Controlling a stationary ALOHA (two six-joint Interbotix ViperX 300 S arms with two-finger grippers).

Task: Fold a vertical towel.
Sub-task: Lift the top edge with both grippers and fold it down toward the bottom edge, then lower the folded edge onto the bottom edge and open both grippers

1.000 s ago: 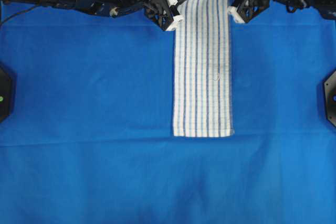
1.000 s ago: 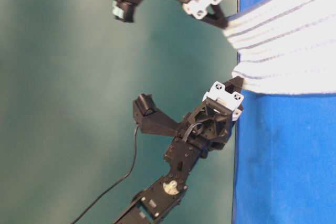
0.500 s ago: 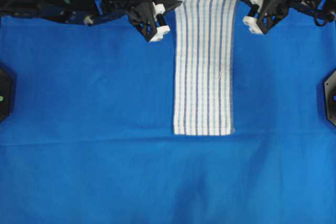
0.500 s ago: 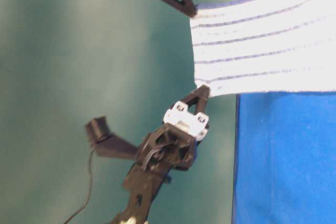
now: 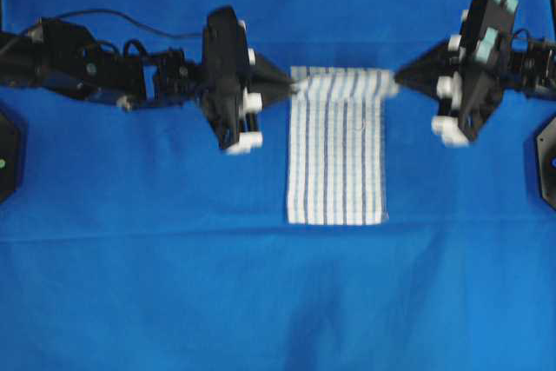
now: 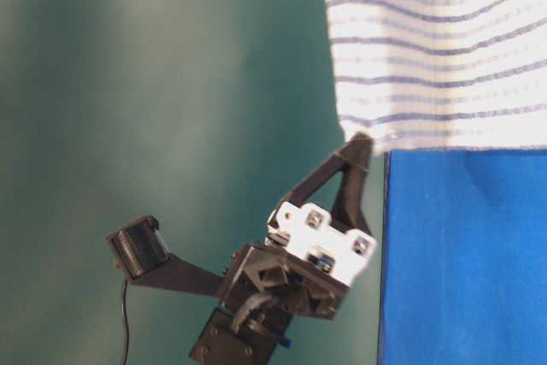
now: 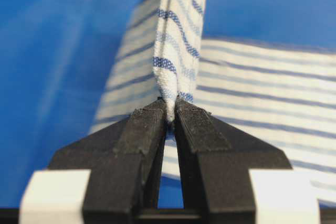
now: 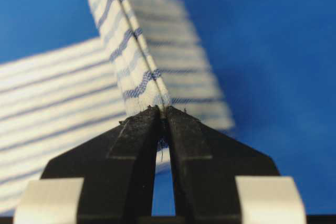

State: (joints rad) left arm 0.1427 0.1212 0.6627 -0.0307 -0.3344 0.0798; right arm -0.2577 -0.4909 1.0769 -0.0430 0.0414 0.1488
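White woven cloth with thin blue and grey stripes, the towel (image 5: 337,149) lies in the middle of the overhead frame on the plain blue sheet (image 5: 261,301) that covers the desk. Its lower edge rests flat on the sheet, while its upper edge is lifted and stretched taut between the two arms. The left tool (image 5: 293,87) is clamped on the upper left corner, the right tool (image 5: 393,84) on the upper right corner. In each wrist view the black fingers (image 7: 149,129) are pressed together on a thin pinch of the striped hem. In the table-level view the raised end hangs over the part below, though blur there makes its exact height hard to judge.
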